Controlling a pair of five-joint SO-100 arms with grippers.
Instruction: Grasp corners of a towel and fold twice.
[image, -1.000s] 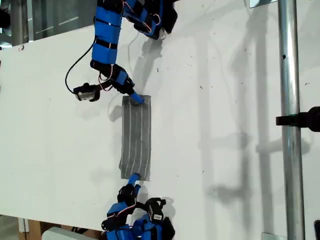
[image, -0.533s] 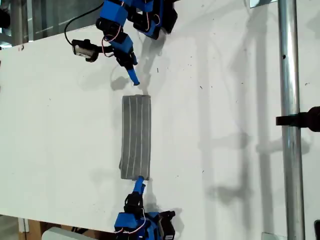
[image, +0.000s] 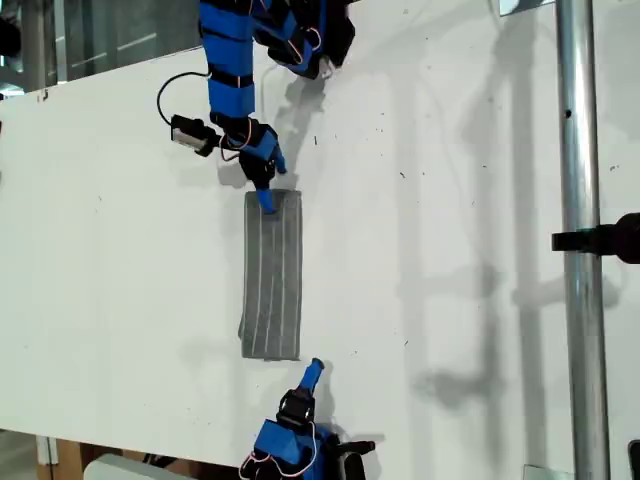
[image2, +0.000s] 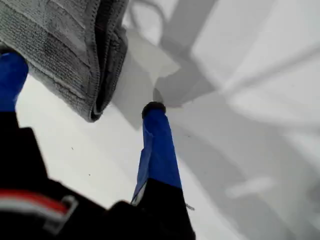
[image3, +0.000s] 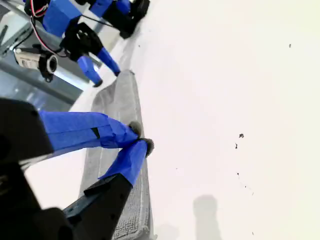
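The towel (image: 271, 275) lies flat on the white table (image: 120, 270), folded into a long narrow strip that runs from twelve o'clock to six o'clock in the exterior view, a little toward nine o'clock from the picture's centre. Its pale stripes run along its length.

At the strip's twelve o'clock end, my first gripper (image: 266, 186) points down onto the cloth. Its jaws are spread apart: in the first wrist view one blue finger (image2: 10, 80) lies against the towel's (image2: 65, 45) layered corner (image2: 97, 107), the other finger (image2: 157, 145) stands clear of it with its tip at the bare table. Nothing is pinched between them.

Just past the strip's six o'clock end, toward five o'clock, my second gripper (image: 313, 369) is apart from the cloth. In the second wrist view its fingertips (image3: 142, 145) meet, jaws closed on nothing, with the towel (image3: 117, 165) behind them.

A metal pole (image: 580, 240) stands at three o'clock in the exterior view.
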